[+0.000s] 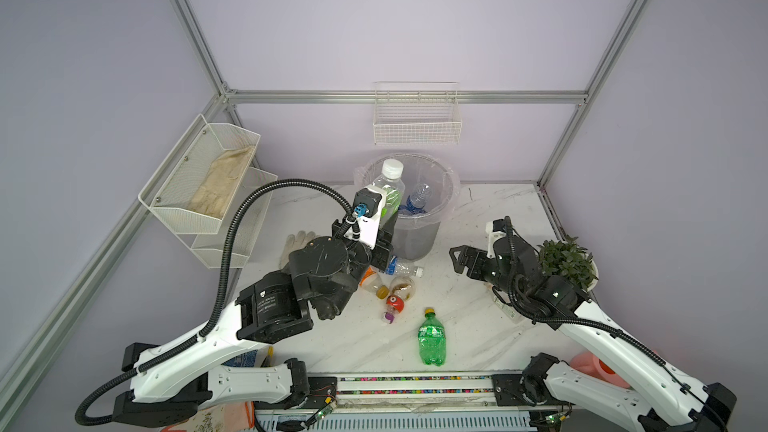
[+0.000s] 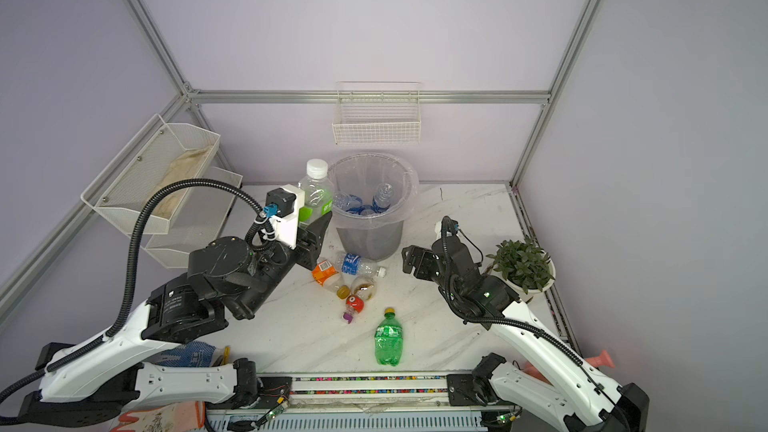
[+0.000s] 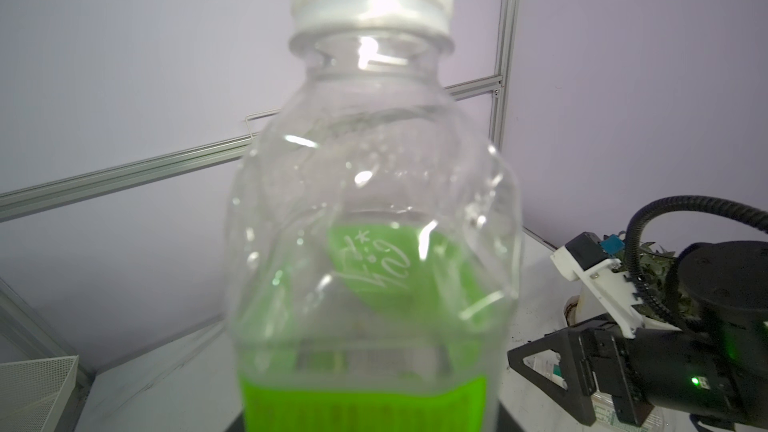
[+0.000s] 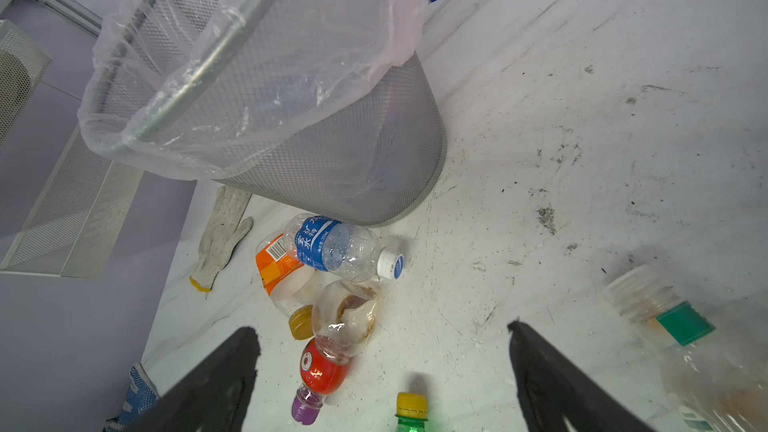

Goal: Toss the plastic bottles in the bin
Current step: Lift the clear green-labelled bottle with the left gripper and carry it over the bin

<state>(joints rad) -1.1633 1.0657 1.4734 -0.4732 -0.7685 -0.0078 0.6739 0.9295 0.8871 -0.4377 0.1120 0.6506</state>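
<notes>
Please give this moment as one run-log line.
left gripper: shut on white-capped bottle, raised beside bin rim | right gripper: open, empty | bin: blue-labelled bottles inside | table: green bottle lying

I read "350mL" and white Chinese characters on the blue-labelled bottle (image 4: 332,247). The orange-labelled bottle (image 4: 276,274) shows a barcode (image 4: 276,248), digits unreadable.

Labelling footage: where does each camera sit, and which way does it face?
Top views: high over the near edge of the table, looking down toward the back wall; both arms show.
Left wrist: on the left arm, facing the white-capped bottle the left gripper holds; right gripper beyond.
Right wrist: on the right arm, looking down between its open fingers at bin and blue-labelled bottle.
Shared: top and right-wrist views both show the bin.
</notes>
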